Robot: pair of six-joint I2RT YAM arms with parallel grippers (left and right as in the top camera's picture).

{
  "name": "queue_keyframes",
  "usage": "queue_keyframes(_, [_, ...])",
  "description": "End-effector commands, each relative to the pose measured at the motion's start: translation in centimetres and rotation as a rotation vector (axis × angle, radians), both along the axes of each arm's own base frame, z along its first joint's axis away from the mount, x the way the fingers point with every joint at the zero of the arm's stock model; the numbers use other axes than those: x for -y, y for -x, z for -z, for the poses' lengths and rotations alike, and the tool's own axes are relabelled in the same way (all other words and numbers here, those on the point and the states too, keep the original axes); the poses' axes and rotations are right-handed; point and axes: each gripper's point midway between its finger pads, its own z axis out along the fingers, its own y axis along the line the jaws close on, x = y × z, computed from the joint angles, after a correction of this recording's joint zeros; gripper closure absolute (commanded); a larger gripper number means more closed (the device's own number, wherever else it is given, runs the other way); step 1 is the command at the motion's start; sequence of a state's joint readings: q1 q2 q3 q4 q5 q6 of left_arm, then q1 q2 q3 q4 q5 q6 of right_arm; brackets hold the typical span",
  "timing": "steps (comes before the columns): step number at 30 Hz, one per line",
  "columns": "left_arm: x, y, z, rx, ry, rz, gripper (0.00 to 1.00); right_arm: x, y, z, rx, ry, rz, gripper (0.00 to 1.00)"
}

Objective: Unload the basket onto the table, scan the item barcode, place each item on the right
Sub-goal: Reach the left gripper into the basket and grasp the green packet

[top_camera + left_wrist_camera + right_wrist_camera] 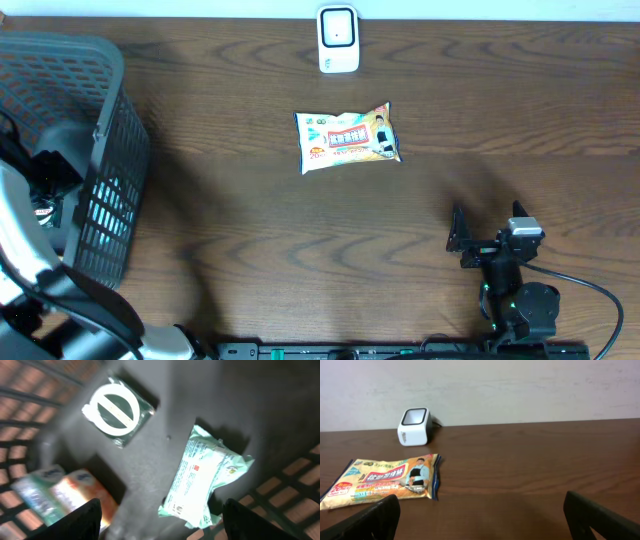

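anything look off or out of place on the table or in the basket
Nothing looks spilled or damaged. The snack packet lies flat, slightly askew, near the scanner. In the basket the pale green pack and the dark green pack lie at mixed angles, which seems ordinary.

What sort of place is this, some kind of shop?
Probably a mock shop checkout: a small barcode scanner, a snack packet on the wooden table, and a grey basket holding packaged goods.
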State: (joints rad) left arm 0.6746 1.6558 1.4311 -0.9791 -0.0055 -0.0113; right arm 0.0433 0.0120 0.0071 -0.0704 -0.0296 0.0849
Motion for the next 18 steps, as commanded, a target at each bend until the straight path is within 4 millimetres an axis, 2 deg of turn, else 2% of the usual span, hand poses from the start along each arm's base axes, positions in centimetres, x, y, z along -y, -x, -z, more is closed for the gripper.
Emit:
queue_keyframes(1, [1.1, -0.5, 2.6, -0.013, 0.116, -0.01, 0.24, 0.0, 0.0, 0.1, 0.0, 0.015, 0.0, 0.01])
queue_keyframes(9, [2.9, -1.7, 6.5, -0.035, 0.275, 0.094, 0.24, 0.0, 0.0, 0.1, 0.0, 0.015, 0.0, 0.01])
queue_keyframes(18, [3.8, -0.6, 10.3, -0.13, 0.361, 0.082, 0.24, 0.0, 0.0, 0.1, 0.001, 0.015, 0.0, 0.01])
